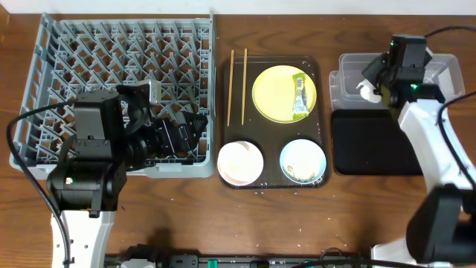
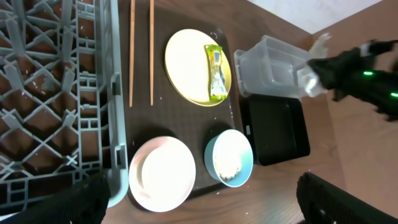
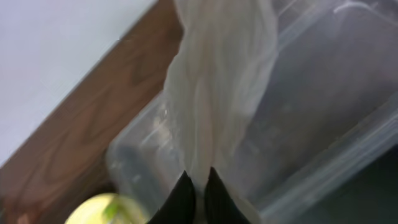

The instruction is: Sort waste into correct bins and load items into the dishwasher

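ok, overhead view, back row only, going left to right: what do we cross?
grey dish rack → chopsticks → yellow plate, with the wrapper lying on its right part → clear tub

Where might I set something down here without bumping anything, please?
Free: the bare black tray beside the clear tub, and the table in front of the serving tray. Crowded: the serving tray, with plate, white bowl, blue bowl and chopsticks.

Crumpled white napkin (image 3: pixel 217 81) hanging above clear tub (image 1: pixel 349 89), wrapper (image 1: pixel 300 97) on yellow plate (image 1: pixel 271 93)
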You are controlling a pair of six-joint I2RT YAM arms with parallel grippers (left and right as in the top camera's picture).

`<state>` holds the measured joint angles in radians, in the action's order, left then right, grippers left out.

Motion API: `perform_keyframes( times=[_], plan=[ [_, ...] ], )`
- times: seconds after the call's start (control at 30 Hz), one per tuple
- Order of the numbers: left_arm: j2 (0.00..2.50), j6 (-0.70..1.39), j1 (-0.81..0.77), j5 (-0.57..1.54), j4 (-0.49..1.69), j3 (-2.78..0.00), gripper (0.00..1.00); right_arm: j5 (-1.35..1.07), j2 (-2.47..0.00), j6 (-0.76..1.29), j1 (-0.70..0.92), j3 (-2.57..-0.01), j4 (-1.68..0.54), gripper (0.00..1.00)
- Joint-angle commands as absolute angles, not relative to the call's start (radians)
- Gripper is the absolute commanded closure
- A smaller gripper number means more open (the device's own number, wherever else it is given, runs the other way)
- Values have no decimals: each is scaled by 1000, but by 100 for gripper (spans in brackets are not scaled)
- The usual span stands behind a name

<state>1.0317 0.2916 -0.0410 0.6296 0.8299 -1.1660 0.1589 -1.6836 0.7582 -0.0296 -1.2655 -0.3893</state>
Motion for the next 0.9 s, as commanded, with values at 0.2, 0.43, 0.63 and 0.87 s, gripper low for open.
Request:
perform_keyframes(
  times=[0.2, 0.43, 0.63, 0.87],
  plan=[
    [1029, 290, -41, 643, 829, -1186, 4, -27, -1715, 670, -52, -1259, -218, 38],
    [1029, 290, -41, 643, 829, -1186, 4, -315, -1595, 374, 97, -1259, -352, 46],
    [1029, 290, -41, 643, 830, -1186, 4, 96, -1699, 300, 331, -1247, -506, 27],
    [1029, 290, -41, 644, 830, -1186, 3, 265, -1914, 321, 366, -1247, -310, 29]
  ],
)
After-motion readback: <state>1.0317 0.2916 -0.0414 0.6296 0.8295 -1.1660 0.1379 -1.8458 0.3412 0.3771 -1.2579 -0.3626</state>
